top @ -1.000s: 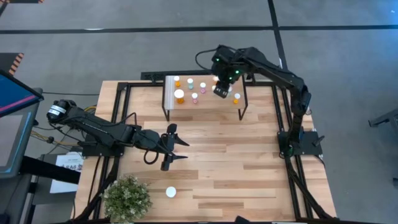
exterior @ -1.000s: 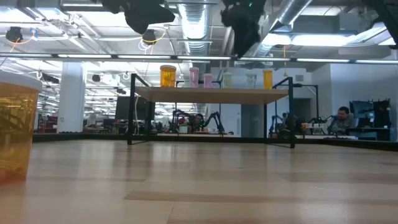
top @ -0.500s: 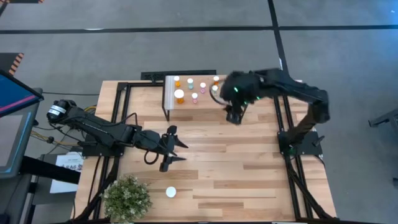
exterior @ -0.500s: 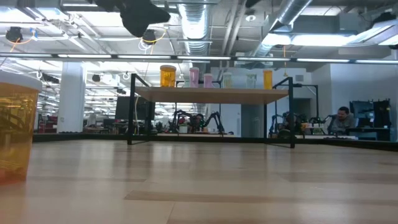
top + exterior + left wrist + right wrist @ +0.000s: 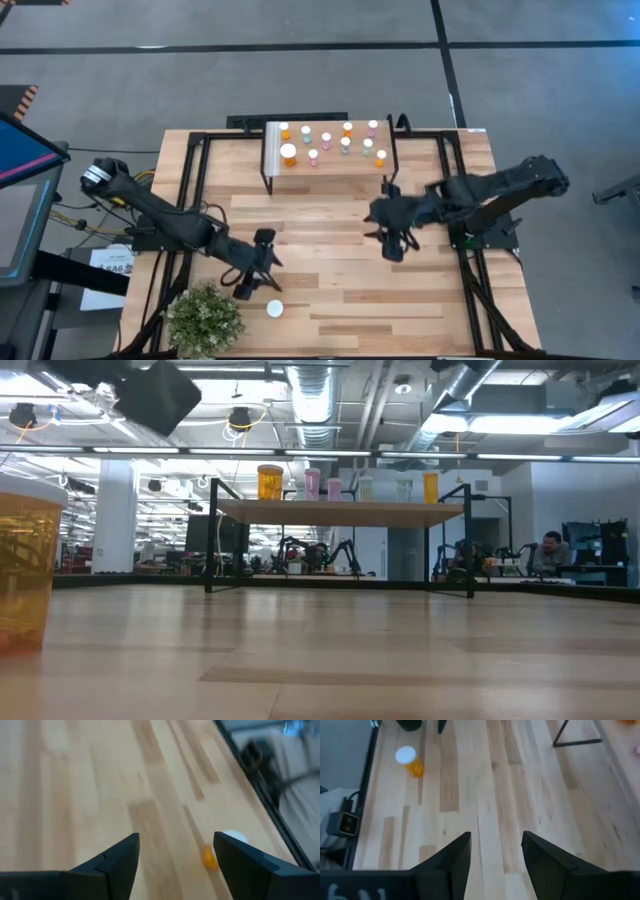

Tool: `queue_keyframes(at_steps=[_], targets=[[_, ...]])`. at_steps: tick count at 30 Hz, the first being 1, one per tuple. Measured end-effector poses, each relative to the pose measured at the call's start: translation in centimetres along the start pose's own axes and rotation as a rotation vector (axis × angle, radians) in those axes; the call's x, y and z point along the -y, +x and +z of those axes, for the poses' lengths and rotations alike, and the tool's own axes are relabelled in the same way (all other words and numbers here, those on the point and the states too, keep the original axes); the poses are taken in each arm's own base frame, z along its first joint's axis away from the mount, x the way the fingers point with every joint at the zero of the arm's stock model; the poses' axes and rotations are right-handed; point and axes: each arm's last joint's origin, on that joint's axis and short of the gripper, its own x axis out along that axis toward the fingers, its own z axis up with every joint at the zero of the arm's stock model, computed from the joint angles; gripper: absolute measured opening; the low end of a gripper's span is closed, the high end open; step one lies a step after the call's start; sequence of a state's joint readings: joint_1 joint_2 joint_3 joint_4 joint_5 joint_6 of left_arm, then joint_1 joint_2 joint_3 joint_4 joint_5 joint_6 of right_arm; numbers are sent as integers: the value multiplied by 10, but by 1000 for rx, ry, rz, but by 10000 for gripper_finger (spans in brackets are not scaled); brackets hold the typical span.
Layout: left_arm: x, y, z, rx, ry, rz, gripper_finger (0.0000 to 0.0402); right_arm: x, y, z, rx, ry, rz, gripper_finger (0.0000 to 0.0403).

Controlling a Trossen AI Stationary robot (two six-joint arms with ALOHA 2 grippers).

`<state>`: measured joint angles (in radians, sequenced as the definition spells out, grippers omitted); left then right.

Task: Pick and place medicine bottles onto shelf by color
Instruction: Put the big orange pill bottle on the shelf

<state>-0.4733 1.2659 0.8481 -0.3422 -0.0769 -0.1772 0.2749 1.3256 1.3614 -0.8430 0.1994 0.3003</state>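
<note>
Bottles [image 5: 328,143] fill shelf [image 5: 275,163] (one orange bottle [image 5: 274,309] remains).

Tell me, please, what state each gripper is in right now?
Left gripper: open, empty, near the orange bottle left on the table.
Right gripper: open, empty, over bare tabletop.

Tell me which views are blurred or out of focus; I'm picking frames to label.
Left wrist view: smeared throughout, the bottle a blob. Low view: the near orange bottle is out of focus, the shelf sharp. High view: crisp. Right wrist view: slightly soft.
</note>
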Motion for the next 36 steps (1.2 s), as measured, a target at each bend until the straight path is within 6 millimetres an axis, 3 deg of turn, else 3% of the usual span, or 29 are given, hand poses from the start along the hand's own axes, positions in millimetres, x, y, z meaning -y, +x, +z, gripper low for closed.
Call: queue_keyframes(at_steps=[5,9,16,23,36], targets=[[22,28,-16,-126,11,-32,275,-18,15,-20,-21,-19,-25,197],[33,50,-31,-229,0,-27,296,-25,17,-20,-11,-30,-14,195],[41,72,-47,-318,-27,-36,305,-26,18,-17,24,-28,-16,192],[43,76,-45,-318,-2,-79,305,-22,19,-16,25,-20,-27,192],[51,74,-14,-161,76,-157,305,-19,19,-15,23,-14,-37,189]])
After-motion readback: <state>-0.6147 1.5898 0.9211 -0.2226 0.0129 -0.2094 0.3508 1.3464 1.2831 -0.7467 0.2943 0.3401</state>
